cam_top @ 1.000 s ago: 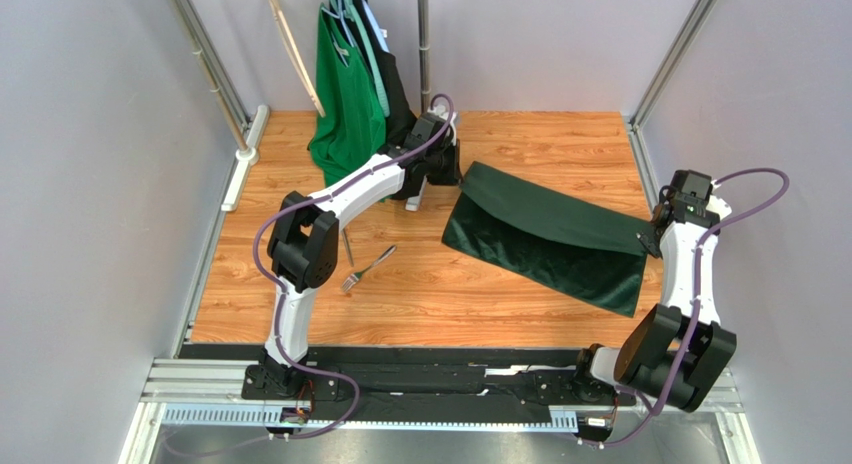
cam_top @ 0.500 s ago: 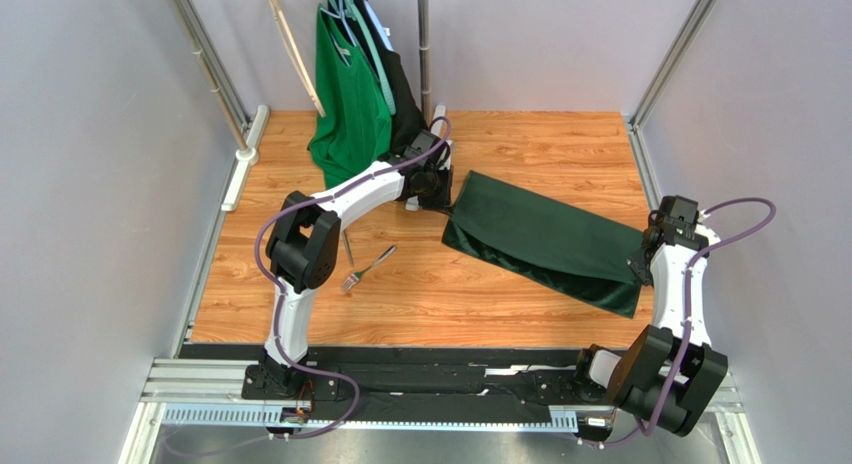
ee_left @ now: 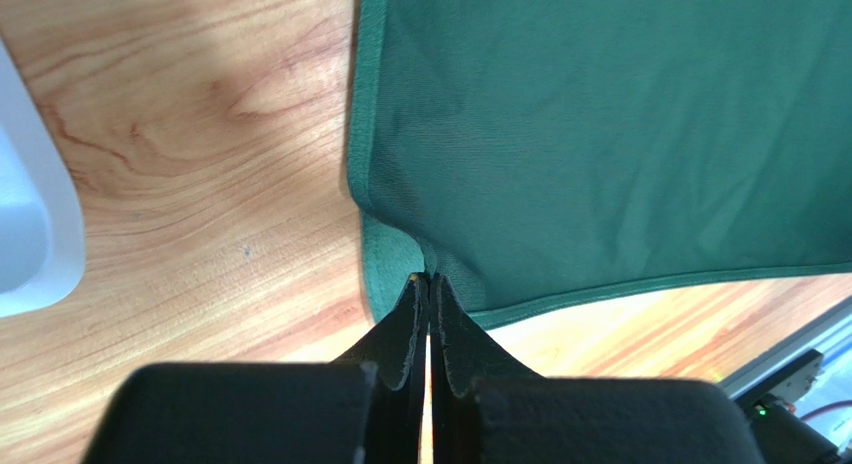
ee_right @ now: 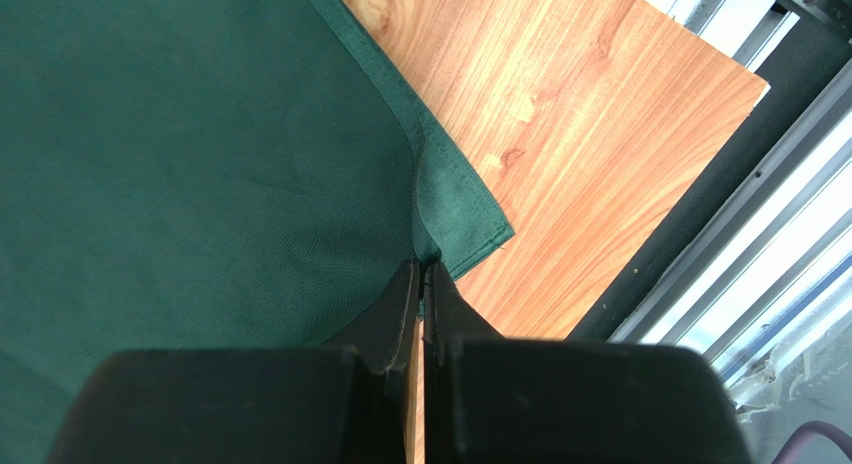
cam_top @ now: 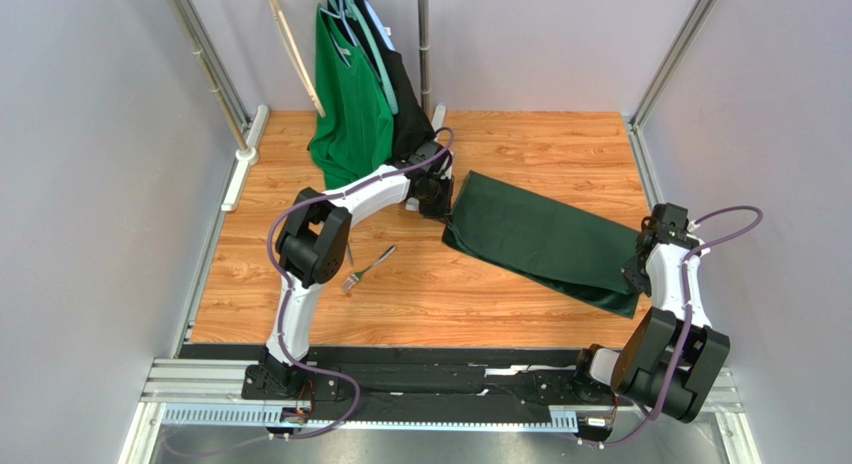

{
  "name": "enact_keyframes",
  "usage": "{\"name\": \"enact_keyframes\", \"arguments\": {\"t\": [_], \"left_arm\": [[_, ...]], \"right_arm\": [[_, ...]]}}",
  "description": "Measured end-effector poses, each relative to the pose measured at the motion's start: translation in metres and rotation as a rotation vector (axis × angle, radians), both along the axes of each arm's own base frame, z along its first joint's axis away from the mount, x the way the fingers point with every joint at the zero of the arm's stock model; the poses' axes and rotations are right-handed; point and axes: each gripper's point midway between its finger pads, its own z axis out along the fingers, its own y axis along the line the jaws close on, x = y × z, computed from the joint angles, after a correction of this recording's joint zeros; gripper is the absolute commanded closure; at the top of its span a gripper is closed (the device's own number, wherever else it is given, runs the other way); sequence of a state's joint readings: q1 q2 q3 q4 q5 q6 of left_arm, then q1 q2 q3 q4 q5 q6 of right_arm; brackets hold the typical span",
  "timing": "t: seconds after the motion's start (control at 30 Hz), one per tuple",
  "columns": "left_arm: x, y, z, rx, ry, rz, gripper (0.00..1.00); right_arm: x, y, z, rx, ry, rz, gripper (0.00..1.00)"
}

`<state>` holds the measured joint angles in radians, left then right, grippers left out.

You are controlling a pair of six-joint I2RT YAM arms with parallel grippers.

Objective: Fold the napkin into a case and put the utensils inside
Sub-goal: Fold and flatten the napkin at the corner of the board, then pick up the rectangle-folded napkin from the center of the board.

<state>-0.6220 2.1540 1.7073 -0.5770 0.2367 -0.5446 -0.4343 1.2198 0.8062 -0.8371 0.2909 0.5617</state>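
Nearest to me, the right gripper (ee_right: 421, 272) is at the near right end of the napkin (cam_top: 545, 239). Its jaws are pressed fully together on the corner of the cloth. In the right wrist view the hem puckers where the tips bite, and a second layer of cloth sticks out beneath the top one at that corner.

The napkin lies flat on the wooden table (cam_top: 480, 304) as a long doubled band. It runs slantwise from the near right to the far left, over the right half of the surface.

The fork (cam_top: 368, 267) lies on bare wood left of the cloth and well apart from it, with its tines toward the near left. The elbow of the left arm stands just beside the fork, and the forearm reaches over the table above and beyond it.

Farther on, the left gripper (ee_left: 429, 284) is at the far left end of the band. Its jaws are likewise closed tight, pinching the hem at that corner, and the cloth gathers into a small fold at the tips.

At the far edge, behind the left gripper, a bright green T-shirt (cam_top: 345, 94) and a black garment (cam_top: 402, 104) hang down to the table. Both are clear of the napkin.
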Motion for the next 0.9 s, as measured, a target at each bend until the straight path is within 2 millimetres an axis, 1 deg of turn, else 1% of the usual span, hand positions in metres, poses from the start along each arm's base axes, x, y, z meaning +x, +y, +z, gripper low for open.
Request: {"name": "enact_keyframes", "arguments": {"t": [0.13, 0.2, 0.23, 0.27, 0.3, 0.33, 0.37, 0.4, 0.43, 0.47, 0.5, 0.53, 0.6, 0.63, 0.73, 0.8, 0.83, 0.9], "left_arm": [[-0.002, 0.001, -0.009, 0.012, 0.021, -0.001, 1.00], [-0.003, 0.001, -0.010, 0.013, 0.025, -0.001, 1.00], [-0.003, 0.001, -0.010, 0.012, 0.026, -0.002, 1.00], [-0.003, 0.001, -0.010, 0.012, 0.026, -0.002, 1.00], [-0.004, 0.001, -0.011, 0.012, 0.027, -0.003, 0.97], [-0.004, 0.001, -0.011, 0.013, 0.028, -0.003, 0.87], [-0.004, 0.001, -0.011, 0.014, 0.029, -0.003, 0.80], [-0.005, 0.001, -0.011, 0.016, 0.028, -0.007, 0.71], [-0.006, 0.001, -0.012, 0.019, 0.027, -0.012, 0.61], [-0.009, 0.002, -0.014, 0.029, 0.029, -0.013, 0.56], [-0.013, 0.005, -0.015, 0.038, 0.033, -0.018, 0.42], [-0.013, 0.005, -0.015, 0.038, 0.034, -0.016, 0.39], [-0.025, 0.011, -0.013, 0.058, 0.048, -0.032, 0.39], [-0.028, 0.012, -0.009, 0.059, 0.047, -0.036, 0.40], [-0.032, 0.009, 0.012, 0.040, 0.019, -0.048, 0.46], [-0.036, 0.005, 0.028, 0.025, -0.010, -0.060, 0.52], [-0.038, 0.002, 0.034, 0.018, -0.022, -0.067, 0.58], [-0.046, -0.006, 0.044, 0.005, -0.041, -0.087, 0.66]], "right_arm": [[-0.002, -0.001, -0.009, 0.005, 0.029, -0.010, 1.00], [-0.003, -0.002, -0.011, 0.001, 0.036, -0.016, 0.94], [-0.004, -0.002, -0.012, -0.001, 0.039, -0.019, 0.82], [-0.005, -0.003, -0.012, -0.004, 0.041, -0.021, 0.73], [-0.005, -0.003, -0.012, -0.008, 0.044, -0.027, 0.64], [-0.006, -0.003, -0.012, -0.009, 0.045, -0.032, 0.46], [-0.007, -0.004, -0.013, -0.011, 0.048, -0.038, 0.38], [-0.007, -0.004, -0.012, -0.015, 0.051, -0.040, 0.36], [-0.009, -0.005, -0.012, -0.018, 0.057, -0.047, 0.35], [-0.011, -0.006, -0.011, -0.024, 0.059, -0.054, 0.34], [-0.012, -0.006, -0.009, -0.030, 0.059, -0.057, 0.29], [-0.014, -0.006, -0.005, -0.037, 0.051, -0.061, 0.29], [-0.015, -0.007, 0.008, -0.061, 0.010, -0.067, 0.29], [-0.013, -0.008, 0.016, -0.077, -0.019, -0.069, 0.31], [-0.003, -0.013, 0.036, -0.112, -0.091, -0.050, 0.35], [0.005, -0.013, 0.038, -0.110, -0.109, -0.025, 0.38], [0.008, -0.012, 0.035, -0.100, -0.109, -0.011, 0.42], [0.015, -0.008, 0.025, -0.064, -0.105, 0.017, 0.49]]}}
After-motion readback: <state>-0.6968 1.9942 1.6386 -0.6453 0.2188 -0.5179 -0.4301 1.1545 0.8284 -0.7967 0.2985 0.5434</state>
